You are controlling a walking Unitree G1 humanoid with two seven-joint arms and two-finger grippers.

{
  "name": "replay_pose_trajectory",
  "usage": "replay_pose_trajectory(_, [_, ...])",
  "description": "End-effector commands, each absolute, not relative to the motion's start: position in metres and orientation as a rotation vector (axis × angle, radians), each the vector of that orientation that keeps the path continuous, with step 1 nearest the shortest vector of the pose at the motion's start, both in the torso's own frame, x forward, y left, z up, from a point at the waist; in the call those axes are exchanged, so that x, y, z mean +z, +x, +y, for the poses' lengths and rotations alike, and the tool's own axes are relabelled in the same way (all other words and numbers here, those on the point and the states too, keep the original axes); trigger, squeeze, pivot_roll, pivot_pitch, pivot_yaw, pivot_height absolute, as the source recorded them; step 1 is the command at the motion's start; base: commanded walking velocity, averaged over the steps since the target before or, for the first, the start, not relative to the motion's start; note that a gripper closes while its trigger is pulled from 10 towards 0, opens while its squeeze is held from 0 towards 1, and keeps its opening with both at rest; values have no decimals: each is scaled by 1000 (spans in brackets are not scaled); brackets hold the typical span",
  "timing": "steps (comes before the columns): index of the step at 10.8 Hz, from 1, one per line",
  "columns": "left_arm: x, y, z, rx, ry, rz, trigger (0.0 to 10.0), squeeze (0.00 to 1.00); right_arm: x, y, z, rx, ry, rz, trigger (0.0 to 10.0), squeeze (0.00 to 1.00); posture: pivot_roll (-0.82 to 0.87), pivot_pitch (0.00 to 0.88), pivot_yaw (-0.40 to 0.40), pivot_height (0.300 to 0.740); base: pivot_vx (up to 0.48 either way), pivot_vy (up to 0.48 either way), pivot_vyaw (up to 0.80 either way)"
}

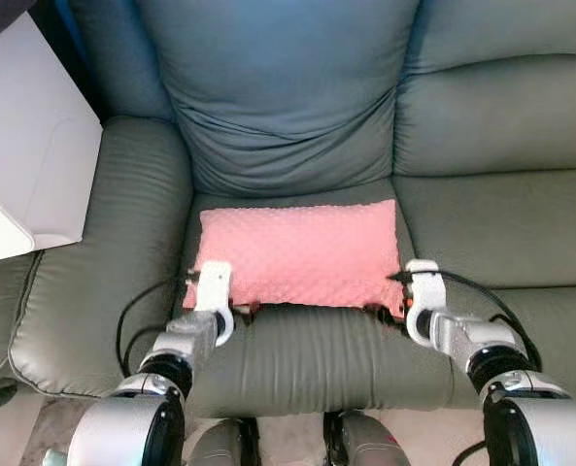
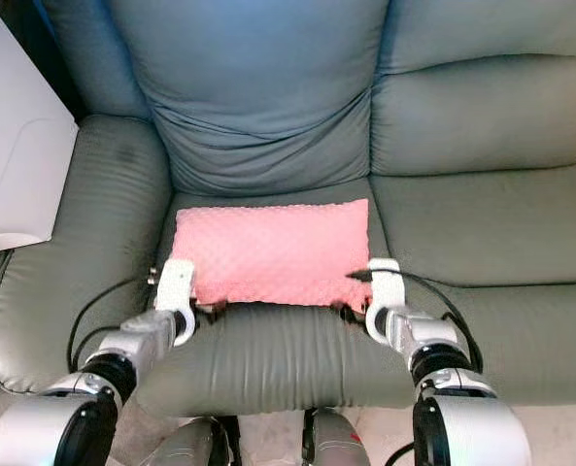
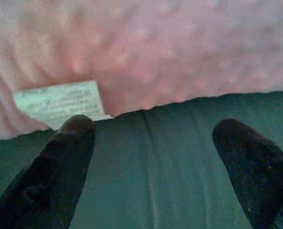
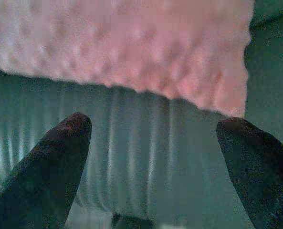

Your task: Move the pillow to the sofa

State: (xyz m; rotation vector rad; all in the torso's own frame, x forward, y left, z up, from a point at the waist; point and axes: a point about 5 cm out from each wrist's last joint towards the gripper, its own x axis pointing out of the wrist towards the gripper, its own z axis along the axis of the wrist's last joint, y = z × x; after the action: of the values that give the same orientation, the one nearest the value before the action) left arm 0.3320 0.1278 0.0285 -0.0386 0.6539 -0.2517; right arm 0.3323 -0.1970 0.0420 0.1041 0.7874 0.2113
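We see the pink dimpled fabric pillow [image 1: 300,251] lying mid-frame on the grey-green leather sofa [image 1: 482,223] seat, both end effectors, left [image 3: 151,143] and right [image 4: 153,143], spread apart just below it, apparently releasing; withdrawal seems next.

The grey-green leather sofa [image 1: 297,359] carries a pink dimpled pillow [image 1: 299,252], lying flat and crosswise on the seat cushion just before the blue-grey back cushion [image 1: 288,97]. A white label [image 3: 60,102] shows at the pillow's front edge, resting against the ribbed seat surface.
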Motion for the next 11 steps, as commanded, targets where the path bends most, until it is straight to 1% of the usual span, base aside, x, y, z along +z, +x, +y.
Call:
replay_pose_trajectory(1, [17,323,131,-255,-11,710,10000,0,29,321,-200,206,81,853,10000,0,-112,285,74,740,0,0,0])
replay_pose_trajectory(3, [23,328,129,-256,-1,693,10000,0,35,325,-214,183,-59,844,10000,0,-101,288,72,740,0,0,0])
replay_pose_trajectory(4, [26,330,129,-245,-5,681,10000,0,48,335,-221,151,-170,776,10000,0,-95,291,69,740,0,0,0])
replay_pose_trajectory(5, [32,336,128,-222,-24,628,10000,0,62,346,-221,140,-182,691,10000,0,-92,294,69,740,0,0,0])
replay_pose_trajectory(6, [43,344,130,-171,-79,551,10000,0,78,357,-222,113,-176,610,10000,0,-88,297,69,740,0,0,0])
replay_pose_trajectory(7, [51,349,134,-132,-91,501,10000,0,82,360,-220,113,-165,602,10000,0,-87,300,70,740,0,0,0])
replay_pose_trajectory(11, [68,360,143,-116,-60,411,10000,0,93,369,-202,197,-85,510,10000,0,-86,280,78,740,0,0,0])
